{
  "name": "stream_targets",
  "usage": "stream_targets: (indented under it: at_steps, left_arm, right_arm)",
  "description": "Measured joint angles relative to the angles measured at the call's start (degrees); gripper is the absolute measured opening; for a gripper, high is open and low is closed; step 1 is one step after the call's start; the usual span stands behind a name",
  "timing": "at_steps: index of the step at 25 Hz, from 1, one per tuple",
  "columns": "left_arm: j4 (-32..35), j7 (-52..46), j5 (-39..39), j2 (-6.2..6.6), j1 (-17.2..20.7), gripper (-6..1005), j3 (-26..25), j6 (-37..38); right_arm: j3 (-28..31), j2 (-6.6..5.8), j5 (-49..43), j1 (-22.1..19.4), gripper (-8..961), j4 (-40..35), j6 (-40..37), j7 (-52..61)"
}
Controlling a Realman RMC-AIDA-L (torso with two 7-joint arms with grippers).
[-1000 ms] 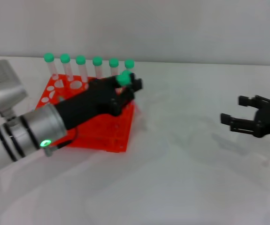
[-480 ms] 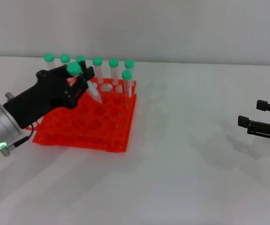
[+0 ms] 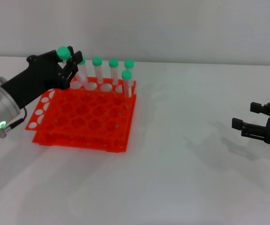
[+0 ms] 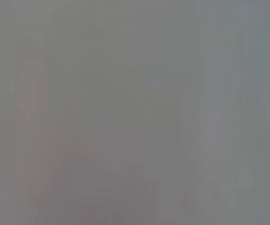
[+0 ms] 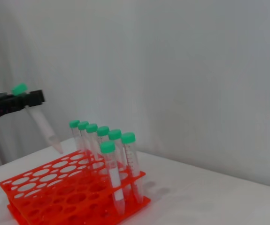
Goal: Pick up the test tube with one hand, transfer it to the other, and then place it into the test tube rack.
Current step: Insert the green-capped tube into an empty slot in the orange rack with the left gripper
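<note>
So we're at the placing step: our left hand grips the test tube tilted above the rack's back-left corner, right gripper idles fingers spread, next we'd straighten it over a free hole.

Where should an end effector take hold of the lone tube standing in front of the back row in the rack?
At the green cap and the clear neck just under it of the front tube, coming from straight above. It stands upright in the test tube rack with its lower body down in a hole, and the back-row tubes crowd it from behind.
</note>
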Motion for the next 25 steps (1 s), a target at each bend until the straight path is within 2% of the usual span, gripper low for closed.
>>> stream_targets:
  at_steps: [5, 6, 7, 11, 16, 25]
  left_arm:
    - [-3.7, 0.0, 0.3, 0.20, -4.8, 215, 0.0, -4.0]
    - [-3.7, 0.0, 0.3, 0.20, -4.8, 215, 0.0, -4.0]
    - [-6.6, 0.2, 0.8, 0.43, -7.6, 215, 0.0, -5.5]
    - [-8.4, 0.4, 2.4, 0.10, -9.9, 215, 0.1, -7.6]
    - [-8.8, 0.0, 3.9, -0.77, -11.1, 215, 0.4, -9.8]
    - [-10.7, 0.0, 4.5, -0.91, -12.5, 216, 0.4, -10.0]
  right_arm:
    - [0.0, 0.24, 0.0, 0.0, 865, 0.3, 0.0, 0.0]
    - [0.0, 0.24, 0.0, 0.0, 865, 0.4, 0.0, 0.0]
    - [0.0, 0.25, 0.0, 0.0, 865, 0.6, 0.0, 0.0]
    - [-0.2, 0.32, 0.1, -0.1, 865, 0.7, 0.0, 0.0]
    - [-0.6, 0.40, 0.5, 0.1, 864, 0.8, 0.0, 0.0]
    - [-0.7, 0.47, 0.5, 0.8, 861, 0.8, 0.0, 0.0]
